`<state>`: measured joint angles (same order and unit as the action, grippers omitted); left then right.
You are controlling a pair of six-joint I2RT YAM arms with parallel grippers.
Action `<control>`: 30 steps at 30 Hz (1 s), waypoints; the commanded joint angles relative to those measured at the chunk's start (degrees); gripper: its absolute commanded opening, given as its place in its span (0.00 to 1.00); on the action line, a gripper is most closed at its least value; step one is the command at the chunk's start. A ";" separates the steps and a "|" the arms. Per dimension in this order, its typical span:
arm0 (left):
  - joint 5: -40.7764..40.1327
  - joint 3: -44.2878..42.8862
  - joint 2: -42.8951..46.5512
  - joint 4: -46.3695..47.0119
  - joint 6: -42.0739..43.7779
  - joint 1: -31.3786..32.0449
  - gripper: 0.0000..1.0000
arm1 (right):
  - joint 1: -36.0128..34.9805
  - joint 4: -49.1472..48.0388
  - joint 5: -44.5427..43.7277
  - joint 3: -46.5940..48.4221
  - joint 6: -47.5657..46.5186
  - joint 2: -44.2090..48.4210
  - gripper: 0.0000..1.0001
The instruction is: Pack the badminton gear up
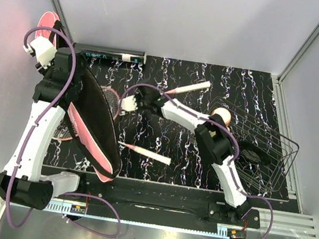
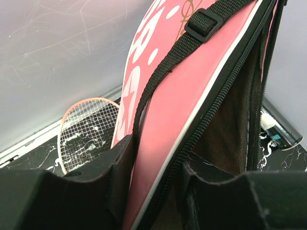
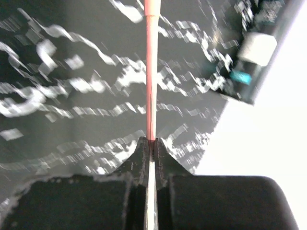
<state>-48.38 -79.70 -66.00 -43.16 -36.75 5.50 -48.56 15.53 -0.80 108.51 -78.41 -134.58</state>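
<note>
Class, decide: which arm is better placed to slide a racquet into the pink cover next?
Right: the right gripper is shut on a racquet by its shaft, while the left gripper is busy holding the cover.

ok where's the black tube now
In the top view the black tube lies along the far edge of the mat, left of centre, behind the pink racquet cover.

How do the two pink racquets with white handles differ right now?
The far pink racquet with white handle is clamped at its thin shaft by the right pincer; the near pink racquet lies free. The far one's head sits partly hidden; the near one runs under the long pink racquet cover. Shared: pink frames, white handles.
</note>
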 commanded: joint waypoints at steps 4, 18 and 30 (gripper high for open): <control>-2.78 1.21 -0.53 4.57 -1.83 -0.49 0.00 | 7.50 1.87 -11.33 -1.17 0.09 15.82 0.00; 11.63 12.37 -1.50 15.19 -10.71 -4.88 0.00 | 9.71 13.11 -21.78 -10.16 23.74 28.23 0.00; 15.59 11.32 -11.96 17.32 -10.62 -5.23 0.00 | 2.77 14.26 -32.15 -19.65 26.82 39.21 0.00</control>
<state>-34.76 -66.94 -77.84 -31.94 -46.52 0.69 -43.59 30.74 -26.63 89.08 -54.28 -101.65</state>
